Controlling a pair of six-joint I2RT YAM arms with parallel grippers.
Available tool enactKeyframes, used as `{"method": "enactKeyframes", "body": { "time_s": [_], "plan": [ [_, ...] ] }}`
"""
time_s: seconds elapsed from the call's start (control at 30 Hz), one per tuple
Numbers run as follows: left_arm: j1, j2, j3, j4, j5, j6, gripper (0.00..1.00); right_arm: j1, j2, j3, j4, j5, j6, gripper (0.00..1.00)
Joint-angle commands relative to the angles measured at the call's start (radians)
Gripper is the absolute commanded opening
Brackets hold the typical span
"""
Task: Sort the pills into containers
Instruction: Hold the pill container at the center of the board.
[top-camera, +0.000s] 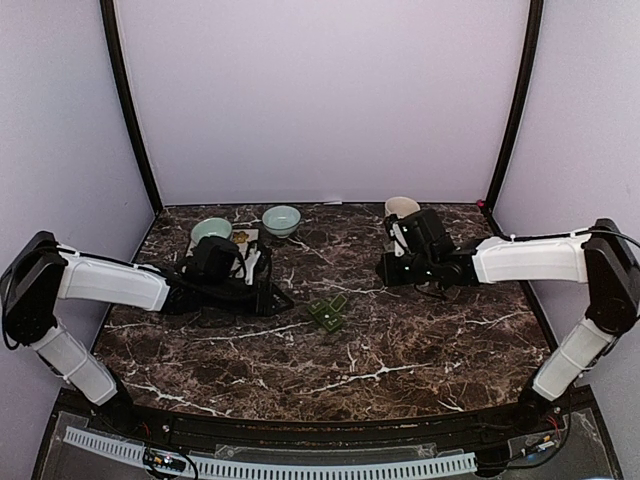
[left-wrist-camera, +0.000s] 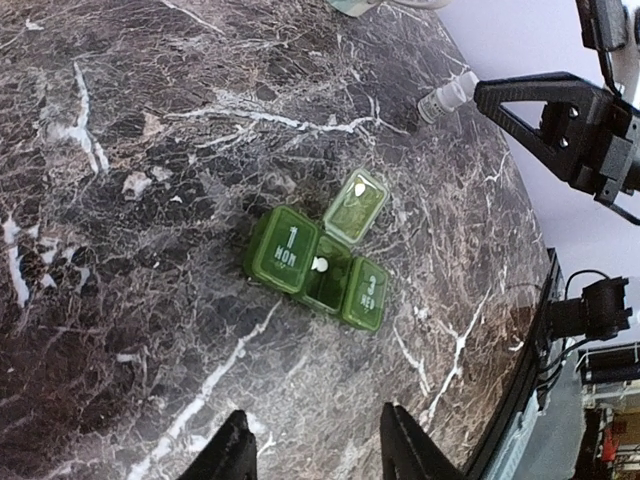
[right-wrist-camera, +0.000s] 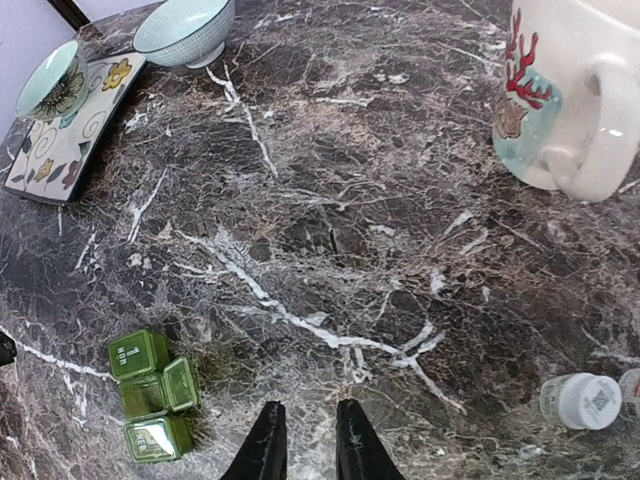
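The containers (left-wrist-camera: 318, 262) are a short dark green row of compartments lying mid-table, also visible in the top view (top-camera: 327, 314) and the right wrist view (right-wrist-camera: 151, 396). The end lids read "1 MON" and "3 WED". The middle lid (left-wrist-camera: 355, 207) stands flipped open, and a small white pill (left-wrist-camera: 320, 264) sits at that compartment's rim. My left gripper (left-wrist-camera: 316, 450) is open and empty, a short way to the left of the box. My right gripper (right-wrist-camera: 308, 446) hovers over bare marble to the right of the box, jaws only narrowly apart with nothing between them.
Two pale teal bowls (top-camera: 211, 231) (top-camera: 282, 219) stand at the back left, one on a patterned plate (right-wrist-camera: 58, 145). A cream mug (right-wrist-camera: 560, 90) stands at the back right. A small white-capped bottle (right-wrist-camera: 582, 400) stands by the right arm.
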Motion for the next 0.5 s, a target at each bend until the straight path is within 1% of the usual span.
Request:
{"method": "enactKeyframes", "body": {
  "time_s": [0.0,0.13,0.27,0.47],
  "plan": [
    [0.003,0.032,0.024,0.02,0.036,0.001,0.42,0.015,0.061,0.045,0.04,-0.079,0.017,0.12],
    [0.004,0.06,0.043,0.014,0.037,0.009,0.38,0.018,0.12,0.063,0.06,-0.115,0.025,0.06],
    [0.004,0.09,0.064,0.008,0.046,0.014,0.33,0.018,0.169,0.078,0.071,-0.131,0.026,0.04],
    [0.004,0.136,0.094,0.0,0.065,0.013,0.21,0.019,0.235,0.093,0.089,-0.179,0.039,0.01]
  ]
}}
